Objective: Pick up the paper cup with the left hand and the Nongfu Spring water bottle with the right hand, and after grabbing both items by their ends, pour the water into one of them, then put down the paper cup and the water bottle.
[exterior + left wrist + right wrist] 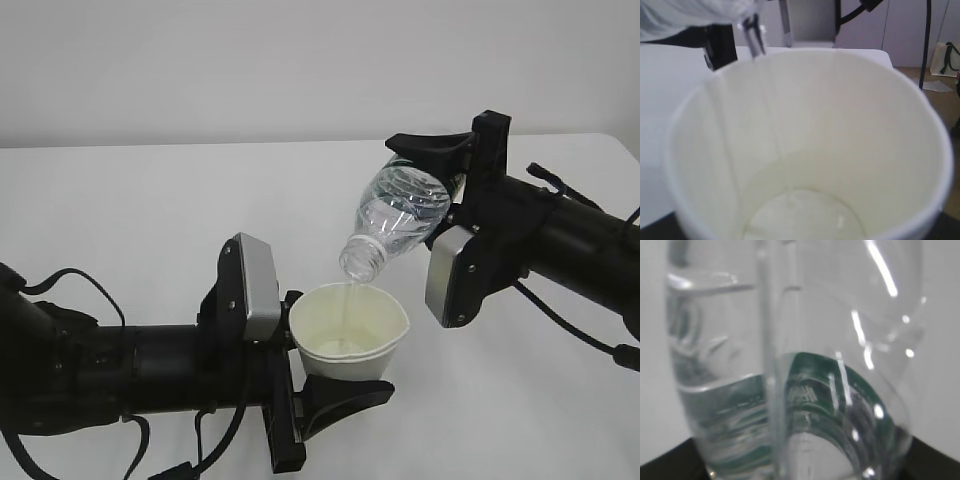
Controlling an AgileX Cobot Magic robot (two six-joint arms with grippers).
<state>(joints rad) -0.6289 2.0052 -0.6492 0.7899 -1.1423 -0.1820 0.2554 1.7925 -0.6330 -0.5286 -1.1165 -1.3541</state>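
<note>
Left pincer [300, 385] holds paper cup [348, 335] (upright) under tilted bottle [400, 215].

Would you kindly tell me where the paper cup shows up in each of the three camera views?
Exterior view: the paper cup sits low at centre, held in the left hand.
Left wrist view: the cup fills the frame, seen from above.
Right wrist view: not in it.
Shared landmark: the water bottle, mouth above the cup's rim.

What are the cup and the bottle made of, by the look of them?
The cup looks like matte cream paper: rolled rim, a seam down its inner wall. The bottle looks like clear, glossy plastic: ribbed, see-through, with bright glints. The table is plain matte white; its material is unclear.
</note>
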